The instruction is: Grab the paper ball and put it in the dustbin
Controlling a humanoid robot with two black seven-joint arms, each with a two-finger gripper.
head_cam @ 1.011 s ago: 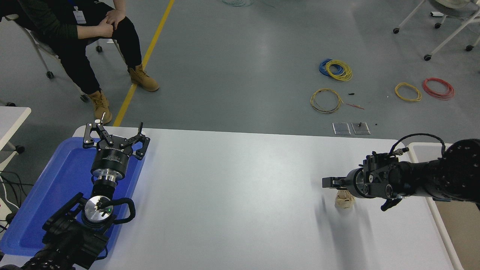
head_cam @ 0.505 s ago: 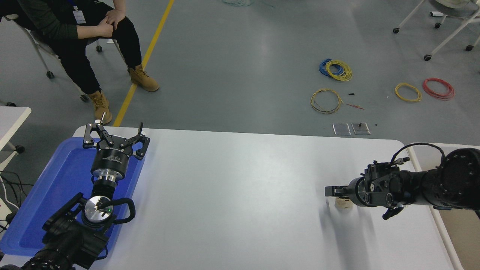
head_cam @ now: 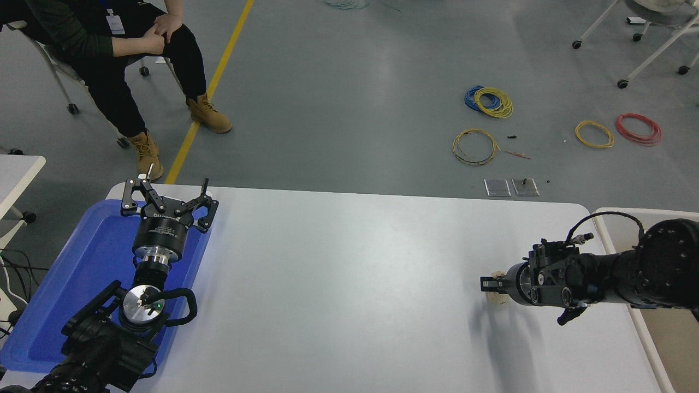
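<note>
Head view: paper ball, lumpy with no clear long axis, sits at the right gripper fingers pointing nine o'clock; left gripper fingers spread.

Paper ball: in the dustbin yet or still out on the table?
Out. The paper ball sits at the right claw over the white table; the dustbin lies further right. Whether it is gripped, cannot tell.

On the table, the tray lies at the left edge beneath the left gripper, the paper ball lies toward the right edge under the right gripper, and the dustbin stands just beyond that right edge.
</note>
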